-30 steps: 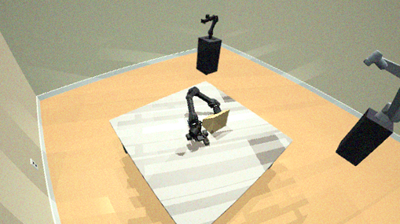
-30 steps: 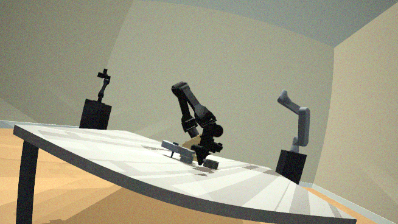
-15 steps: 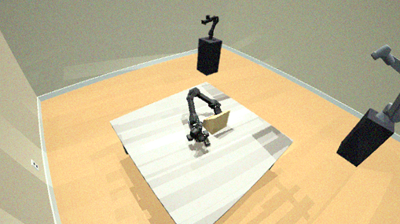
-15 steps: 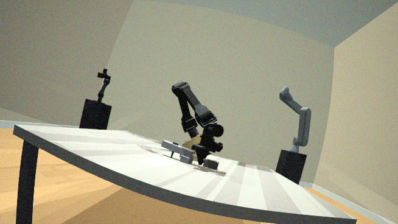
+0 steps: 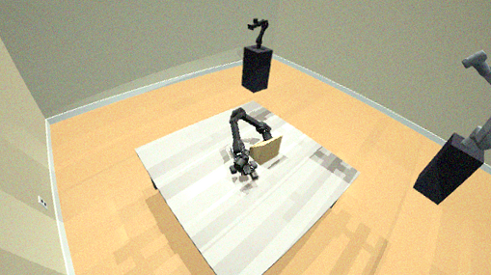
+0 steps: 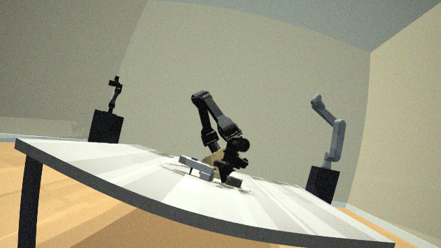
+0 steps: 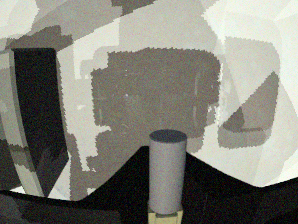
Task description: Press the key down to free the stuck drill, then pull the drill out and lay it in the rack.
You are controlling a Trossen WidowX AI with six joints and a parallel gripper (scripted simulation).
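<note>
The black arm (image 5: 238, 135) (image 6: 214, 109) is reaching low over the counter (image 5: 244, 251) (image 6: 280, 215), between its left and right corners in the top view. Its jaws are standing nearly shut, gripping the upright grey cylinder, apparently the drill (image 7: 167, 172). A tan board (image 5: 266, 151) (image 6: 210, 158) is standing near them. A grey bar-shaped piece (image 6: 195, 163) is sitting just beside the jaws, well apart from the counter's edges.

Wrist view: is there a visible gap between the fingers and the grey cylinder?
No, the black fingers meet the grey cylinder on both sides.
</note>
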